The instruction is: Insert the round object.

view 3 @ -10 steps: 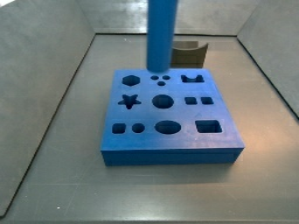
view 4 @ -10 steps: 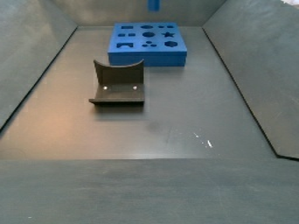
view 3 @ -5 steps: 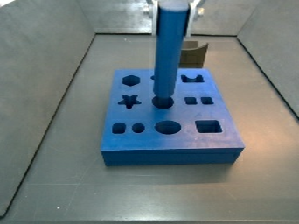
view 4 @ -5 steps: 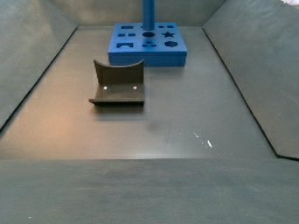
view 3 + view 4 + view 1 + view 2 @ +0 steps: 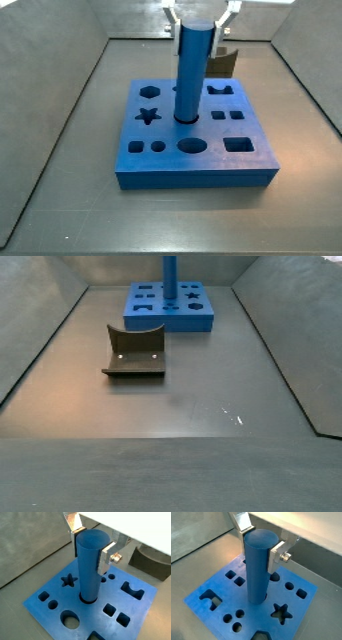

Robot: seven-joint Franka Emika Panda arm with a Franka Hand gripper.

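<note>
You're looking at a lab test rig: a bare grey walled bin (image 5: 171,456) holding a blue shape-sorting block (image 5: 194,130), with the gripper (image 5: 91,547) straddling the round object (image 5: 90,567) above it

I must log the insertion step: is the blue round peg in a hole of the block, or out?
In: the round peg stands upright, its lower end inside a round hole of the block, the pincer at its top.

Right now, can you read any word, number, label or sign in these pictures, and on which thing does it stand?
None: no readable text on the round object, the blue block, the dark olive block, or the gripper around the peg's top.
</note>
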